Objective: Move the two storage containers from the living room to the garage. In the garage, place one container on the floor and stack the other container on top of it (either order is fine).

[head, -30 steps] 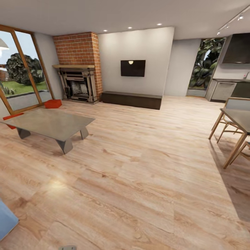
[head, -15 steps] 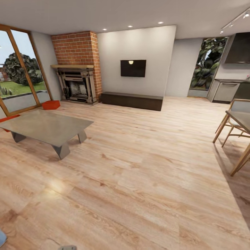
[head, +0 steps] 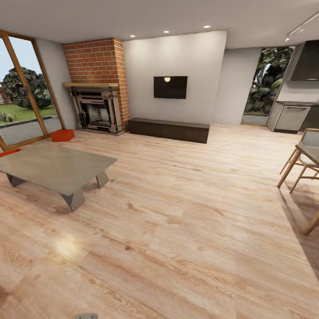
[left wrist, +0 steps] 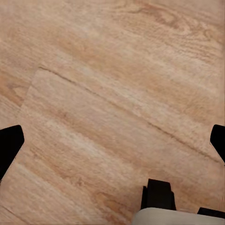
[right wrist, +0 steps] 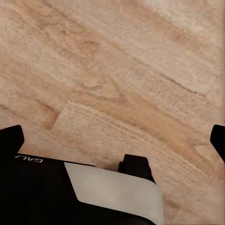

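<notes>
The only writing I can read sits on the black body below my right gripper (right wrist: 112,136): white letters "GAL", cut off at the casing's edge. The dark flat screen (head: 170,87) on the far beige wall is blank.

Both orange-red shallow storage containers lie on the light wood-plank floor (head: 186,230) at the far left. One orange-red bin (head: 62,135) rests just in front of the red brick fireplace (head: 98,88), near the wood-framed glass doors (head: 22,95); its long axis seems to run left to right, though it is too small to be sure. The second orange-red bin (head: 9,152) shows as a thin strip at the left edge, behind the low grey coffee table (head: 55,165), so I cannot tell how it points.

A long dark low bench (head: 168,129) stands under the screen, and light wooden chairs (head: 301,170) stand at the right.

My left gripper (left wrist: 112,140) hangs over bare planks with its black fingers (left wrist: 9,145) spread wide; my right fingers (right wrist: 10,138) are likewise far apart, holding nothing.
</notes>
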Motion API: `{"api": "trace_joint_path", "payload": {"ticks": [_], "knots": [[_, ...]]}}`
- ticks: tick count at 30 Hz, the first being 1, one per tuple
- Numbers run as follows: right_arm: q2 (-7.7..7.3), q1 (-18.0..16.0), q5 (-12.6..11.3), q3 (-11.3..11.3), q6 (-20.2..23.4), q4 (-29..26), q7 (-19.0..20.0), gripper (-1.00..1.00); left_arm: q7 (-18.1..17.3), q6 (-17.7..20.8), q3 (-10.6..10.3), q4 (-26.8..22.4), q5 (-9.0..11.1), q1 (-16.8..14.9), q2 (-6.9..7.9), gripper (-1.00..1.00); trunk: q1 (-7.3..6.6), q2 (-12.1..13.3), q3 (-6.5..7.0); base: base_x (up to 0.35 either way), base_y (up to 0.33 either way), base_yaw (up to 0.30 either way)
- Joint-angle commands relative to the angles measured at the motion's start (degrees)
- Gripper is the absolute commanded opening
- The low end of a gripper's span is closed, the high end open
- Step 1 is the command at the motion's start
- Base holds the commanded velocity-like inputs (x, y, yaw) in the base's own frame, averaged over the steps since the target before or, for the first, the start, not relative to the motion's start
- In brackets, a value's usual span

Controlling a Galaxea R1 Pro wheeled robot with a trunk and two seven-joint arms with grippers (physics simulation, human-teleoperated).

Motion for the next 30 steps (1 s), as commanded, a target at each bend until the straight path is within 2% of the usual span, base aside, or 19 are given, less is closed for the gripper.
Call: {"api": "trace_joint_path", "payload": {"ticks": [1,30], "knots": [[-0.01,0.0,0.4,0.0,-0.1,0.0,0.0,1.00,0.0,-0.4,-0.5,0.2,0.5,-0.1,-0.03,1.00,0.03,0.0,-0.05,0.340,0.000,0.000],[-0.01,0.0,0.5,0.0,-0.1,0.0,0.0,1.00,0.0,-0.4,-0.5,0.2,0.5,-0.1,-0.03,1.00,0.03,0.0,-0.05,0.340,0.000,0.000]]}}
